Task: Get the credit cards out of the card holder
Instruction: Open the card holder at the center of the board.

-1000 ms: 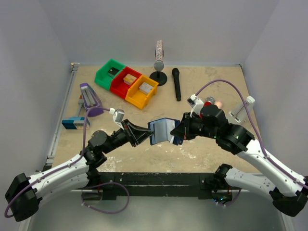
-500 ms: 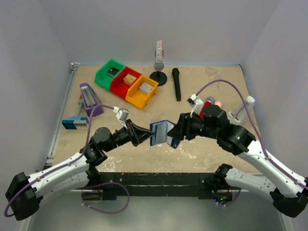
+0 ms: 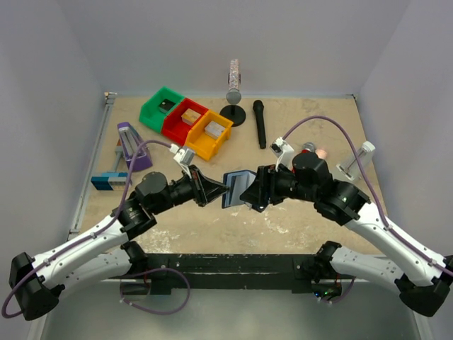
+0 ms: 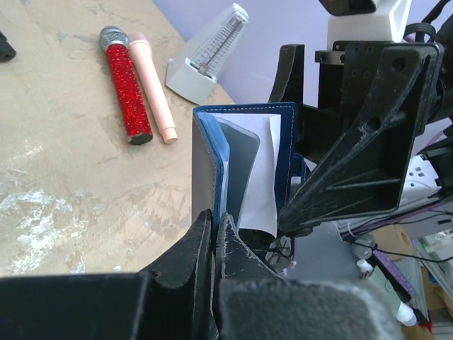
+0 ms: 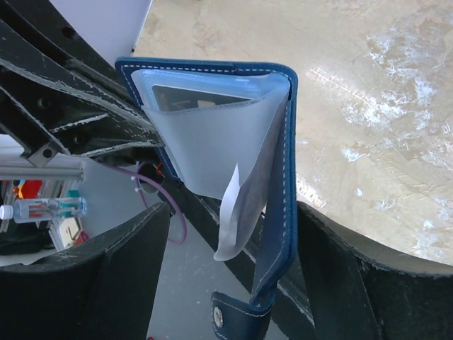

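Where the wallet is: lifted clear of the table (image 3: 304, 219), the dark blue wallet (image 3: 237, 188) hangs half open in the air between the two arms, above the middle of the table.
Left tool: the left tool (image 4: 216, 225) is pressed together on the edge of one cover and holds the wallet upright.
Right tool: the right tool (image 3: 253, 191) is spread wide, one finger on each side of the loose flap with the snap tab, gripping nothing.
Cards: a dark card (image 5: 202, 98) shows through the cloudy pocket, and a white paper slip (image 5: 232, 205) hangs out beside it. No card appears to be out yet.
Step in hand: most likely holding the wallet open so that the first card can be reached.
Next move: the right tool probably needs to line up with an exposed card edge and close on the card alone, not the pocket or the slip. The left tool would then let go.
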### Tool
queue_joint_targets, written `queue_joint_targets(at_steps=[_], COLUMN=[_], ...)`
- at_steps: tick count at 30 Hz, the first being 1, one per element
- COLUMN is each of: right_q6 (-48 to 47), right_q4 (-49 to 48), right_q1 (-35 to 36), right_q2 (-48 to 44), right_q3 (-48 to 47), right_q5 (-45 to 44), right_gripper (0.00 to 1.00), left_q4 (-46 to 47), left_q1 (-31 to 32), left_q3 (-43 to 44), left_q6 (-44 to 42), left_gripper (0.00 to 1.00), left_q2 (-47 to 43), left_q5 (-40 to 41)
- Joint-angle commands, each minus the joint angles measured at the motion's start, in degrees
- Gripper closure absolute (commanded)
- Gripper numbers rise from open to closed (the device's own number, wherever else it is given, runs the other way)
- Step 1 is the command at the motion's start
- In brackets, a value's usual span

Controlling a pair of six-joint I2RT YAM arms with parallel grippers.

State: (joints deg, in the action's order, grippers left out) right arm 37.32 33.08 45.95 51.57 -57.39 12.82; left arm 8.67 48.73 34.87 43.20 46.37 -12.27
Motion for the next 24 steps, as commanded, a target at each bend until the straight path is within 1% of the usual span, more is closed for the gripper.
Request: queue_joint_targets(at_steps=[1, 2, 5, 10, 13, 17, 24], right_q6=[-0.4, -0.1, 1.0, 2.6, 3.1, 3.5, 3.5], right_q4=[-3.1, -3.2, -4.2, -6.4, -7.2, -7.9, -7.8], right_q1=[-0.3, -0.3, -0.7, -1.8, -2.3, -2.7, -3.0], right_q2=[0.7, 1.1, 1.9, 3.3, 4.9, 7.3, 9.2], right_q3=[-2.1, -2.3, -2.3, -1.9, -2.0, -2.1, -2.7], right_q5=[0.6, 0.7, 1.0, 1.9, 3.3, 4.3, 4.3], right_gripper=[0.25, 0.24, 0.24, 0.23, 0.23, 0.23, 0.23], left_q4=[-7.9, -11.3, -17.6, -26.5, -29.7, -31.3, -35.6], left_q1=[0.8, 1.0, 2.2, 4.8, 6.2, 8.0, 10.2], left_q3=[6.3, 7.5, 11.1, 16.8, 19.0, 20.7, 24.2], left_q6=[-1.9, -2.1, -2.7, -3.4, -3.0, -3.2, -4.0], left_gripper=[1.00, 1.00, 1.00, 1.00, 1.00, 1.00, 1.00], left_q2=[0.9, 1.3, 2.7, 6.0, 7.2, 8.1, 9.6], left_q5=[4.4, 5.4, 9.4, 16.4, 19.2, 21.3, 26.1])
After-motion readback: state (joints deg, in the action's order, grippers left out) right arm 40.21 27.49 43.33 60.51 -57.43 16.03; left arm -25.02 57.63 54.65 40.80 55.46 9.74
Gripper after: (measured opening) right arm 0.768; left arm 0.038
